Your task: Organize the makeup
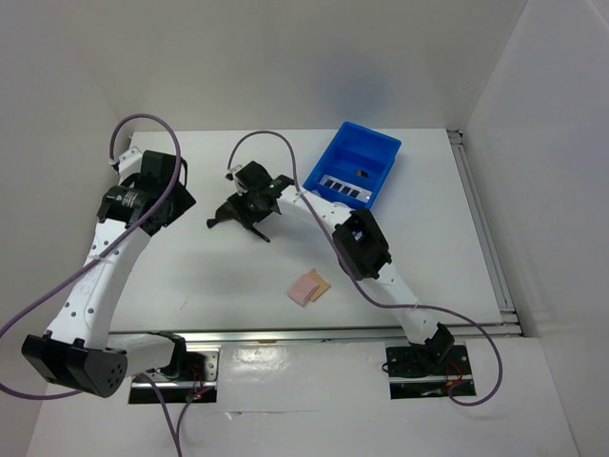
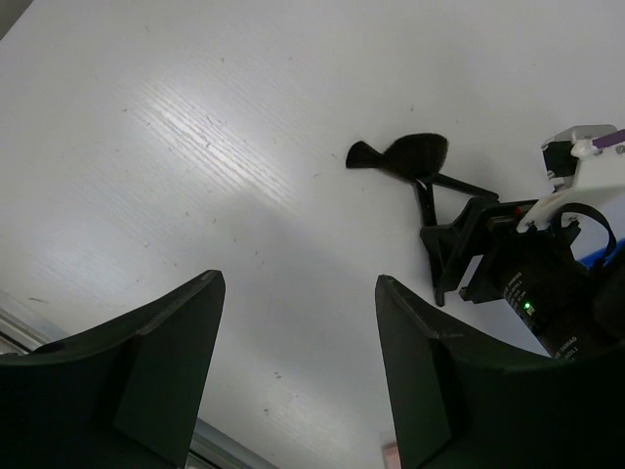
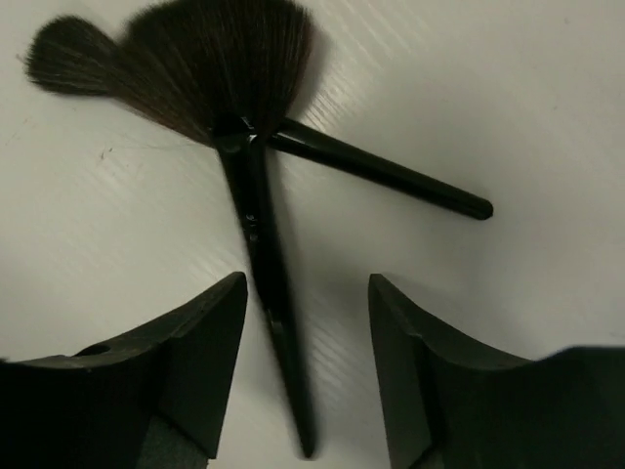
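Two thin black brushes point(image 3: 259, 225) lie crossed on the white table, one with a fan head point(image 3: 229, 59), the other with a small round head point(image 3: 68, 54) and its handle point(image 3: 391, 176) pointing right. My right gripper point(image 3: 308, 283) hovers low over them, open. The fan brush's handle runs between its fingers, closer to the left one, and neither finger touches it. From above, the right gripper point(image 1: 243, 217) is at the table's centre-left. My left gripper point(image 2: 298, 283) is open over bare table and holds nothing. Pink and tan flat pads point(image 1: 307, 287) lie near the front. A dark palette point(image 1: 343, 188) rests in the blue tray.
The blue tray point(image 1: 381, 145) stands at the back right, tilted, with a small dark item point(image 1: 364, 173) inside it. The right arm's wrist point(image 2: 532, 278) shows at the right of the left wrist view, beside the brushes point(image 2: 410, 154). A metal rail point(image 1: 285, 333) runs along the table's front edge.
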